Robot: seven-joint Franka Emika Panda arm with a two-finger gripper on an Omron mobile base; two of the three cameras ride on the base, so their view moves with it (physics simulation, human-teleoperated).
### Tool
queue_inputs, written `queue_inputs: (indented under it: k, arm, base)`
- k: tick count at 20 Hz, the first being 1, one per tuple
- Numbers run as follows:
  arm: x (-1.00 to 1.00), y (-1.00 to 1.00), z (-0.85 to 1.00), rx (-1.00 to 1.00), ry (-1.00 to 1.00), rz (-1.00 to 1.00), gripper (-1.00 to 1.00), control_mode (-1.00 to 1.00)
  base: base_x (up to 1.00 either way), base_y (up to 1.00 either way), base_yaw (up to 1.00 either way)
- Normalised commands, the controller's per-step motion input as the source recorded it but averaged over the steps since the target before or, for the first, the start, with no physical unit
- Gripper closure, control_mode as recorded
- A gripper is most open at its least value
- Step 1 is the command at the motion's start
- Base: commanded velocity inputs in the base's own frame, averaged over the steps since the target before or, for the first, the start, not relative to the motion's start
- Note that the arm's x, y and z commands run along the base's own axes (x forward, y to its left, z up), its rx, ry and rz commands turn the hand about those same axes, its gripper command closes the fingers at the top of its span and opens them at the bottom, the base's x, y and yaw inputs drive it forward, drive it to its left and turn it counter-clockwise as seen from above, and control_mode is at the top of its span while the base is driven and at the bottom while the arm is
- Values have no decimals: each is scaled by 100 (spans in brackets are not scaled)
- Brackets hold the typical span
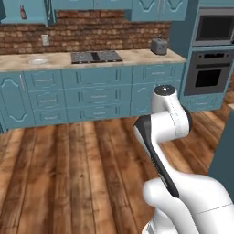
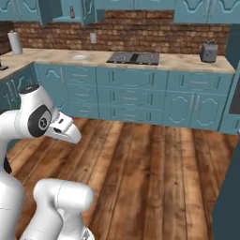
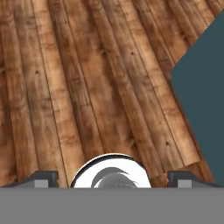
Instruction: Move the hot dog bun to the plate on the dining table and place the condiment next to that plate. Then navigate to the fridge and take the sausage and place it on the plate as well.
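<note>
In the hand view my gripper [image 3: 113, 179] points down at bare wooden floor. Its fingertips [image 3: 43, 178] stand far apart, open, with nothing between them. The arm [image 1: 167, 121] is folded up close over the base [image 2: 42, 122]. A small dark red bottle [image 1: 23, 12] stands in an open upper cabinet [image 2: 72, 11]; it is too small to tell whether it is the condiment. The hot dog bun, the plate, the sausage and the fridge are out of view. A teal panel [image 3: 203, 87] rises just to my right [image 1: 224, 160]; I cannot tell whether it is the dining table's base.
Teal cabinets [image 1: 91, 96] with a beige counter run along the brick back wall. On the counter are a cooktop [image 1: 96, 56], a toaster [image 1: 159, 46], a pale round dish or basin [image 1: 37, 61] and a paper towel roll [image 2: 15, 42]. A wall oven [image 1: 211, 75] stands at right. Wooden floor [image 2: 150, 173] lies open ahead.
</note>
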Motion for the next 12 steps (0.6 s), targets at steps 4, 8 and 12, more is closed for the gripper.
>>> queue_inputs:
  k: [4,8,12]
  arm:
    - [0,0,0,0,0,0,-100,100]
    - [0,0,0,0,0,0,-100,100]
    - [0,0,0,0,0,0,-100,100]
  base:
    - [100,40,0]
    - [100,57,0]
    - [100,72,0]
